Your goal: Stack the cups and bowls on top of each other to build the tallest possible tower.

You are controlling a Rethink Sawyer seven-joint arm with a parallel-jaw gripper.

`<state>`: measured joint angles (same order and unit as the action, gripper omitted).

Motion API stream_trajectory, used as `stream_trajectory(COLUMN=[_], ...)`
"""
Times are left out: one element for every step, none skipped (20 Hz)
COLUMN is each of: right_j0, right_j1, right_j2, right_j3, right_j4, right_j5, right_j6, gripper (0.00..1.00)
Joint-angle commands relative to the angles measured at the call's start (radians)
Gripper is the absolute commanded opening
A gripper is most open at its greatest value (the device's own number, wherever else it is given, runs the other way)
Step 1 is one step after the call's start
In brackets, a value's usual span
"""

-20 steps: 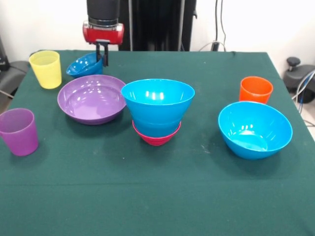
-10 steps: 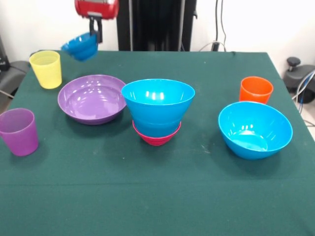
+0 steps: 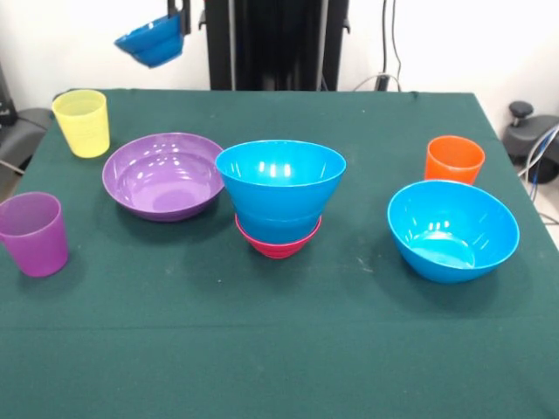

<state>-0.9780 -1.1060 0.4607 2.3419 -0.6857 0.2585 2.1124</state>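
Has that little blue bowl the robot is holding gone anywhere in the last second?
Yes. The small blue bowl has risen: it was low beside the yellow cup near the tabletop, and now hangs well above that cup, against the wall.

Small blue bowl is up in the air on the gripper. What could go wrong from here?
1. The small blue bowl hangs tilted, apparently held by its rim at the gripper; it may slip.
2. The tower rests on a small magenta bowl; a hard placement could tip it.
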Motion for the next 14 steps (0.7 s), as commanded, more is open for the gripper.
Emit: stream_trajectory(right_j0=[0.042, 0.049, 0.056, 0.061, 0.067, 0.074, 0.074, 0.072, 0.07, 0.067, 0.067, 0.07, 0.077, 0.082], right_j1=[-0.108, -0.104, -0.103, -0.106, -0.115, -0.121, -0.126, -0.128, -0.134, -0.138, -0.142, -0.14, -0.139, -0.132], right_j2=[0.184, 0.189, 0.194, 0.202, 0.209, 0.212, 0.224, 0.236, 0.245, 0.255, 0.263, 0.267, 0.264, 0.261], right_j3=[0.12, 0.115, 0.111, 0.108, 0.106, 0.106, 0.107, 0.109, 0.11, 0.112, 0.11, 0.103, 0.096, 0.09], right_j4=[0.096, 0.098, 0.1, 0.112, 0.124, 0.132, 0.145, 0.159, 0.171, 0.187, 0.195, 0.201, 0.197, 0.193], right_j5=[0.114, 0.109, 0.108, 0.111, 0.117, 0.12, 0.122, 0.126, 0.13, 0.134, 0.142, 0.148, 0.15, 0.148], right_j6=[-0.177, -0.16, -0.147, -0.139, -0.135, -0.126, -0.125, -0.124, -0.127, -0.127, -0.131, -0.129, -0.123, -0.111], gripper=[0.0, 0.0, 0.0, 0.0, 0.0, 0.0, 0.0, 0.0, 0.0, 0.0, 0.0, 0.0, 0.0, 0.0])
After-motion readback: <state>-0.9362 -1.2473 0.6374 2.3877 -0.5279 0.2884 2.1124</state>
